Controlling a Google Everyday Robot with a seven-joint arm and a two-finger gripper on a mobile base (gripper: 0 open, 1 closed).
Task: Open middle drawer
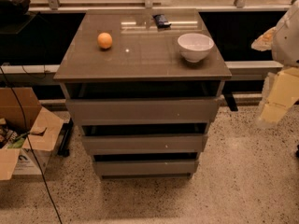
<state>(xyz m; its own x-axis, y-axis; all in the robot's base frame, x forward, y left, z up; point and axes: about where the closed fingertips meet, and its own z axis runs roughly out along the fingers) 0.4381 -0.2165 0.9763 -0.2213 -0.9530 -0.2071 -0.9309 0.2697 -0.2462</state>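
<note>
1. While the cabinet [140, 59] stands square in front of me, the arm [288, 34] hangs off to its right. It is well apart from the cabinet and only partly in sight.
2. By its pose, a white rounded section of the arm sits about level with the cabinet's top. Below that, pale yellow parts slope down toward the floor [243, 181].
3. That pale yellow lower end is the gripper [275, 104]. It hangs right of the cabinet, higher than the top drawer [142, 110], and touches nothing. It is spread fully open.
4. On the cabinet's face, the middle drawer [145, 143] is the second of three fronts. It is flat and grey-taupe, with a tiny pale speck right of its centre. A dark band shows along its upper edge.
5. Above it, the top drawer looks wider and taller. Below it, the bottom drawer [145, 167] looks shortest and narrowest. Each has the same dark band over its front.
6. On the cabinet's top, an orange [105, 40] sits toward the left and a white bowl [195, 46] toward the right. The two are well apart. A small dark thing [162, 20] lies near the back edge.
7. Left of the cabinet, an open cardboard box [18, 125] rests on the floor. A black cable [29, 148] trails across it.
</note>
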